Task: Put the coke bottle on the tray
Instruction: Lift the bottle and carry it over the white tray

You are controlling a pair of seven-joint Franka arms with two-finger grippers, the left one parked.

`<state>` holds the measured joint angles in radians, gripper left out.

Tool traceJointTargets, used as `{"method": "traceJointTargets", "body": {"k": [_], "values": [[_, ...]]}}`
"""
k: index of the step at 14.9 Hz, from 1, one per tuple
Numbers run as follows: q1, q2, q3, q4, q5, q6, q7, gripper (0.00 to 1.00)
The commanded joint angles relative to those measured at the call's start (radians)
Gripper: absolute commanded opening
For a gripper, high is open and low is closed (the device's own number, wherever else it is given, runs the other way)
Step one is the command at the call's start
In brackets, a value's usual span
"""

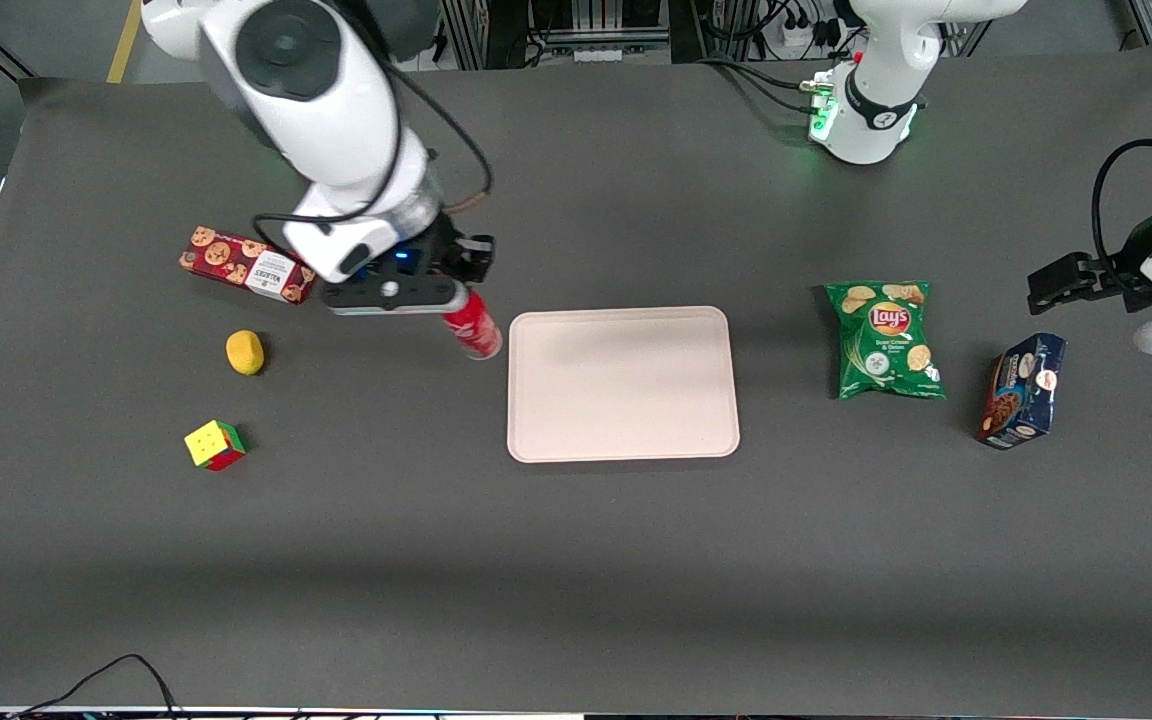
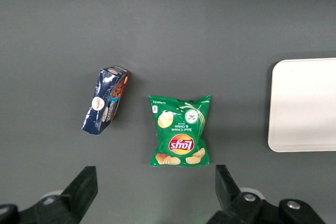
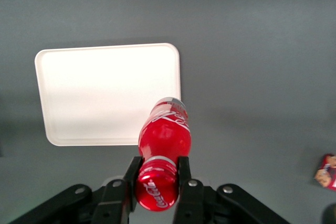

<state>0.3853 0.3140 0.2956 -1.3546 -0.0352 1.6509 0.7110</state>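
My right gripper (image 1: 456, 300) (image 3: 157, 167) is shut on the coke bottle (image 1: 472, 326) (image 3: 164, 140), a small all-red bottle with white lettering, gripped at its neck just below the red cap. The bottle hangs lifted above the dark table, its base pointing down. It hovers just beside the rim of the tray (image 1: 622, 384) (image 3: 105, 93) (image 2: 304, 106), a large pale pinkish-beige rectangle with rounded corners and nothing on it. The black fingers (image 3: 131, 171) press on both sides of the neck.
A red cookie box (image 1: 246, 265) (image 3: 326, 171), a yellow fruit (image 1: 245, 352) and a colour cube (image 1: 215, 445) lie toward the working arm's end. A green chips bag (image 1: 884, 340) (image 2: 179, 130) and a dark blue packet (image 1: 1022, 390) (image 2: 106, 100) lie toward the parked arm's end.
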Motion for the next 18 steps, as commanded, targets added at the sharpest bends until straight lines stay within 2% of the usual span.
{"method": "traceJointTargets", "body": {"k": [1,7,10,13,18], "values": [[0.064,0.135,0.002,0.129,-0.055,-0.020,0.088,0.00],[0.107,0.261,0.008,0.115,-0.143,0.101,0.180,0.00],[0.101,0.270,0.008,0.007,-0.184,0.225,0.171,0.00],[0.090,0.272,0.011,-0.064,-0.187,0.297,0.166,0.00],[0.081,0.277,0.013,-0.103,-0.180,0.311,0.165,0.00]]}}
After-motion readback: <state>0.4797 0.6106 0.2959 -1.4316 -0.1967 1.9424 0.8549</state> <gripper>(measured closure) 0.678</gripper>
